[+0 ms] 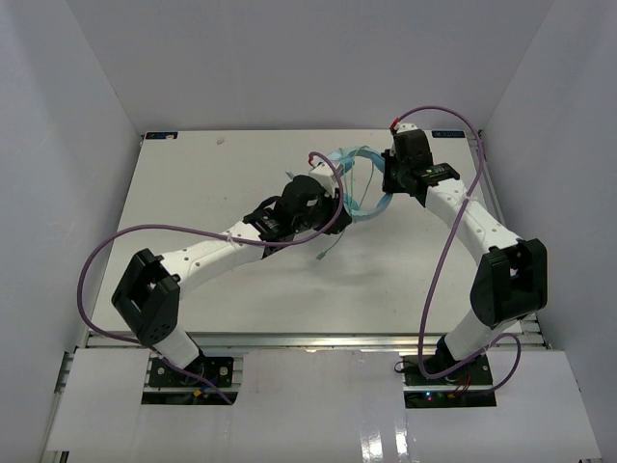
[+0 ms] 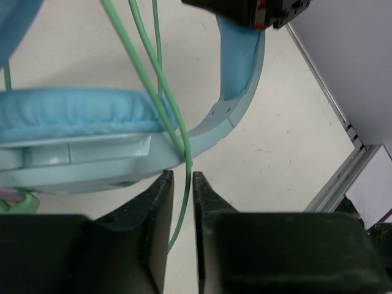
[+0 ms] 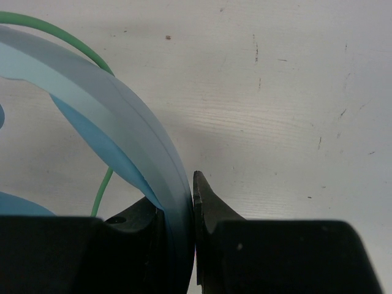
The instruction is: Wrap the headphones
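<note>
Near half and far-left corner of the surface (image 1: 193, 174) lie open. Headphones (image 1: 376, 204) and dangling cable (image 1: 328, 246) block the far middle, between left arm (image 1: 207, 253) and right arm (image 1: 468, 217); walls (image 1: 58, 145) hem three sides.

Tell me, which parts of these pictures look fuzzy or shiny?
Right wrist view: the headband is fuzzy up close, while the table scratches look sharp. Left wrist view: the green cable is clear. Top view: light glares on the white front panel.

Light was bright and even, w/ soft shadows on the table (image 1: 289, 289). In the right wrist pic the headphones (image 3: 122, 135) and fingers (image 3: 214, 211) looked blurry.
</note>
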Motion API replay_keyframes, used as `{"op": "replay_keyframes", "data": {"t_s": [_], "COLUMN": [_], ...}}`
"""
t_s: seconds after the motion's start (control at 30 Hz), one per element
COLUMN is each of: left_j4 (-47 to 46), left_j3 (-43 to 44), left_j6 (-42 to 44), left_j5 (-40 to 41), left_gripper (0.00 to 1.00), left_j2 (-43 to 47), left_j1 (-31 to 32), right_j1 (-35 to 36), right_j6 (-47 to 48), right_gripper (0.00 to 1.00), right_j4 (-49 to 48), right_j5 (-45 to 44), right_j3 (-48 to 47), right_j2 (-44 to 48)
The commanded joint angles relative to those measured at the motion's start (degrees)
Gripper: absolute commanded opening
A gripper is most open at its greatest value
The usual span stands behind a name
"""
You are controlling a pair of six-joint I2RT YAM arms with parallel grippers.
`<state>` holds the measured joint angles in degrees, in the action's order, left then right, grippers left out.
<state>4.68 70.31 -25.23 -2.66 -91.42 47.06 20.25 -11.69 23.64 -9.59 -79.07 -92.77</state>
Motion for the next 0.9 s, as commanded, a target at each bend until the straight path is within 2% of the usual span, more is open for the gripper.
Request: {"op": "replay_keyframes", "data": {"t_s": [0.0, 0.1, 0.47, 0.7, 0.87], "left_j4": [1.5, 1.5, 1.4, 1.7, 4.4], "left_j3": [-2.2, -3.1, -4.4, -7.6, -11.4], "left_j6": [0.9, 1.1, 0.6, -0.9, -0.9], "left_j5": [1.8, 1.8, 1.4, -1.2, 1.3], "left_gripper": [0.34, 0.4, 0.42, 0.54, 0.67], "left_j2": [2.9, 4.3, 7.9, 15.7, 24.3], "left_j1": [0.5, 0.8, 1.5, 1.9, 2.0], "right_j1": [-0.5, -0.7, -1.0, -1.3, -1.4], "right_j6": [-1.9, -1.8, -0.7, -0.2, 0.8], "right_gripper": [0.08, 0.08, 0.08, 0.08, 0.08], "right_j4": [-4.0, -3.9, -3.9, -4.9, -7.1], "right_j5": [1.2, 1.4, 3.0, 4.6, 5.0], "right_j3": [-1.5, -1.5, 0.1, 2.1, 4.6], "right_j2": [1.7, 1.5, 0.0, -4.1, -7.3]}}
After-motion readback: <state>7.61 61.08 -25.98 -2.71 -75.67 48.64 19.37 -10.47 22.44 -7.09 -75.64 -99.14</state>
